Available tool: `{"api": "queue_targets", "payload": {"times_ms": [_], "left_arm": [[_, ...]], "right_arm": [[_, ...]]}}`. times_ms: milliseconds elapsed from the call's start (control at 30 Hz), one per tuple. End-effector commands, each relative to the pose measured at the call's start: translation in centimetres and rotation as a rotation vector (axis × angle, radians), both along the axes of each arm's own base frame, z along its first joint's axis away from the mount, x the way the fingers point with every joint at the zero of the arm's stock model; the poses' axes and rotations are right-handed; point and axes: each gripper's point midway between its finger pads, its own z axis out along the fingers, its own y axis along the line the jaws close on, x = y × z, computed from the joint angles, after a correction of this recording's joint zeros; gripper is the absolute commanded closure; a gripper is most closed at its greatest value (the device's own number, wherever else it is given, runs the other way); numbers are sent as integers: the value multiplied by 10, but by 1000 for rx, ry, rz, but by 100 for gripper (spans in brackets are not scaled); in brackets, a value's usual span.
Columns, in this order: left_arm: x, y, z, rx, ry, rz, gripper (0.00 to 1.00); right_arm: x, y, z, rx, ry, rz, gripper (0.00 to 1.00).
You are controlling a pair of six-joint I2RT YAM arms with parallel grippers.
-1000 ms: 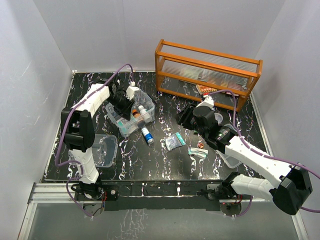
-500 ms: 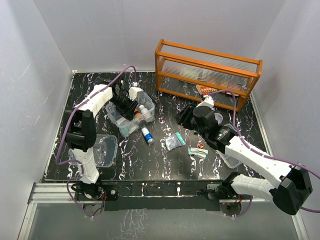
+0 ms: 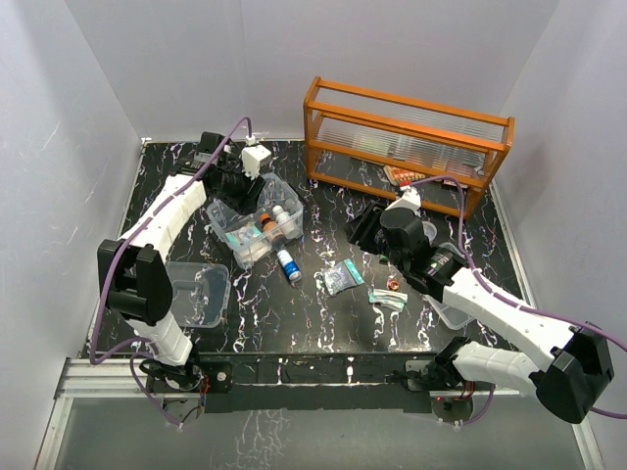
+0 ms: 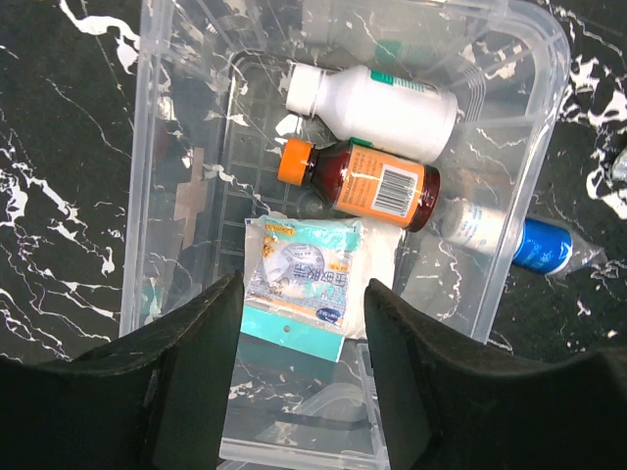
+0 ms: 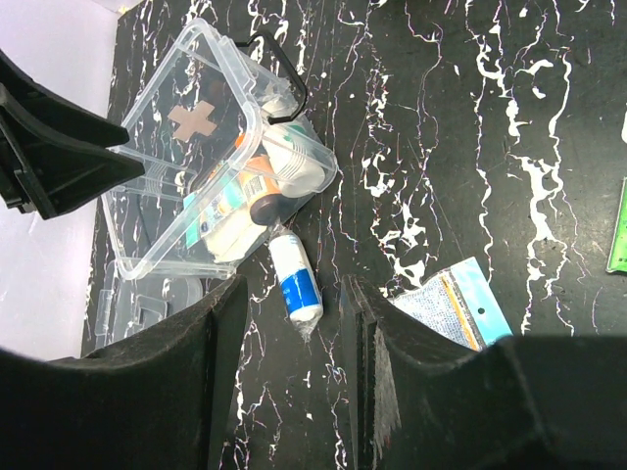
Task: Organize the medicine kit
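The left claw has let go and lifted up out of the medicine kit. Its fingers are apart and empty. The teal packet now lies in the kit, at the back left of the table. The right claw hangs open and has not moved. A blue bottle beside the kit looks blurry behind the clear wall.

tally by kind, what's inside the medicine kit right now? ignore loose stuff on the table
Inside the medicine kit:
Bottles: 2 (white bottle, brown bottle with orange cap)
Packets: 1 (teal-and-white packet; something white shows under its edge, which I can't identify, so it isn't counted)
Total: 3
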Motion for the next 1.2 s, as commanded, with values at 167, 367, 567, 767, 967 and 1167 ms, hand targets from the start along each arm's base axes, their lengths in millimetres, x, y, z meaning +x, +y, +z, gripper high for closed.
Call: {"api": "queue_targets", "payload": {"times_ms": [167, 367, 567, 767, 967, 1167], "left_arm": [[-2, 12, -35, 9, 13, 289, 69], [2, 29, -64, 118, -49, 401, 85], [6, 24, -77, 152, -22, 323, 87], [-18, 20, -100, 199, 67, 153, 87], [-43, 1, -102, 120, 110, 2, 87], [-60, 0, -114, 140, 219, -49, 86]], "right_arm": [[3, 2, 11, 50, -23, -20, 58], [3, 4, 8, 45, -17, -13, 58], [2, 2, 7, 45, -19, -15, 58], [2, -1, 6, 39, -22, -25, 58], [2, 0, 4, 32, -18, -23, 58], [2, 0, 5, 34, -20, -23, 58]]}}
